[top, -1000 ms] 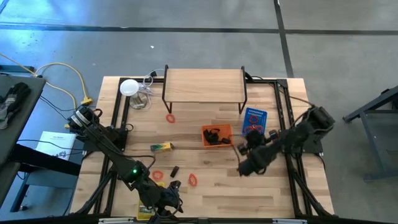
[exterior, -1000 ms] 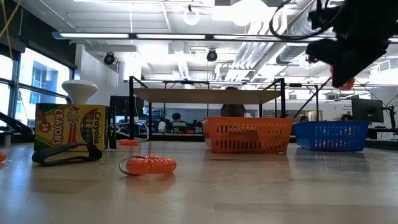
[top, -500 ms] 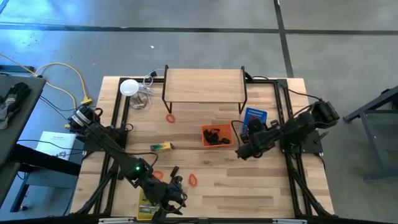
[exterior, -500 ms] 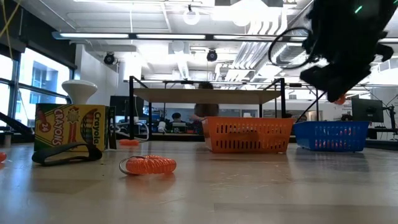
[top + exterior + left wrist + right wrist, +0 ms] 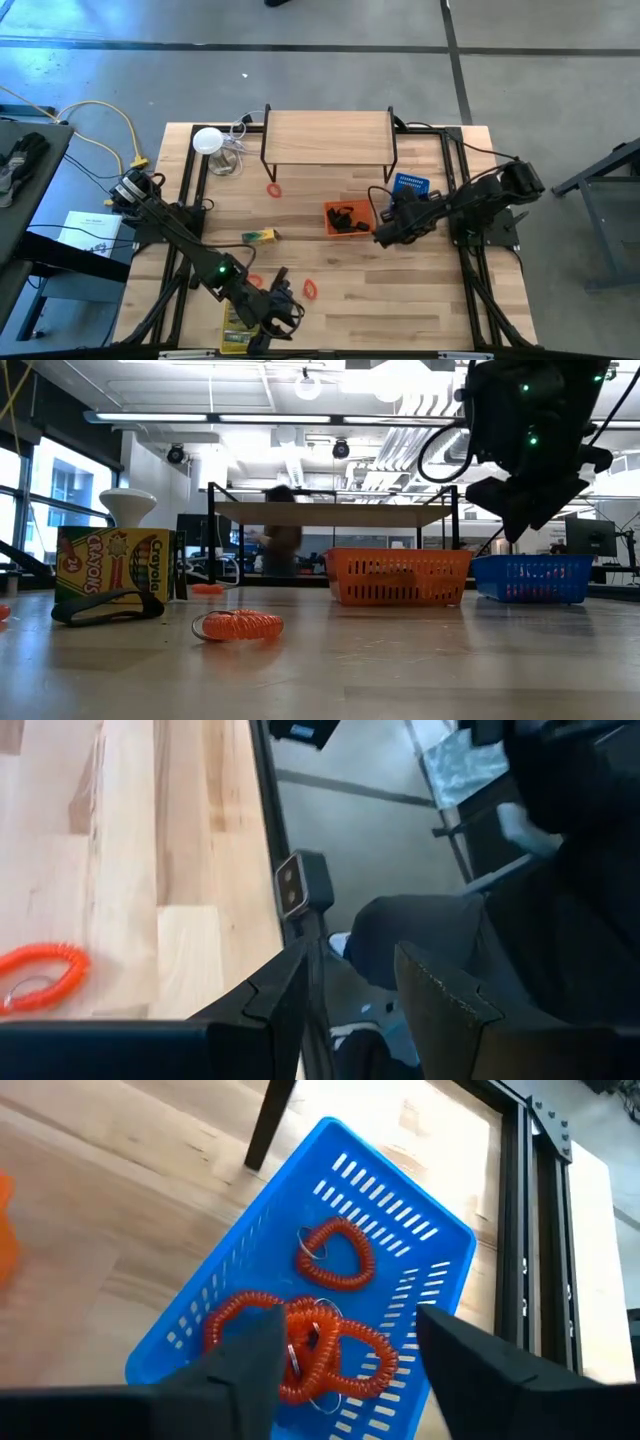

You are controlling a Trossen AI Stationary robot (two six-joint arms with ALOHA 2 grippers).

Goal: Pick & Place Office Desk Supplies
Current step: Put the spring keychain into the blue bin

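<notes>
High view: my right claw (image 5: 383, 236) had moved a little toward the back, over the blue basket (image 5: 410, 185); left claw (image 5: 283, 312) hovered by a red band (image 5: 309, 289).
Right wrist view: fingers (image 5: 470, 1355) spread, empty; the carried band had joined the red bands (image 5: 315, 1330) in the basket: one delivery done.

The right gripper (image 5: 383, 235) hangs above the table with fingers spread and empty, while the left gripper (image 5: 283, 312) sits at the near edge, fingers parted.
</notes>
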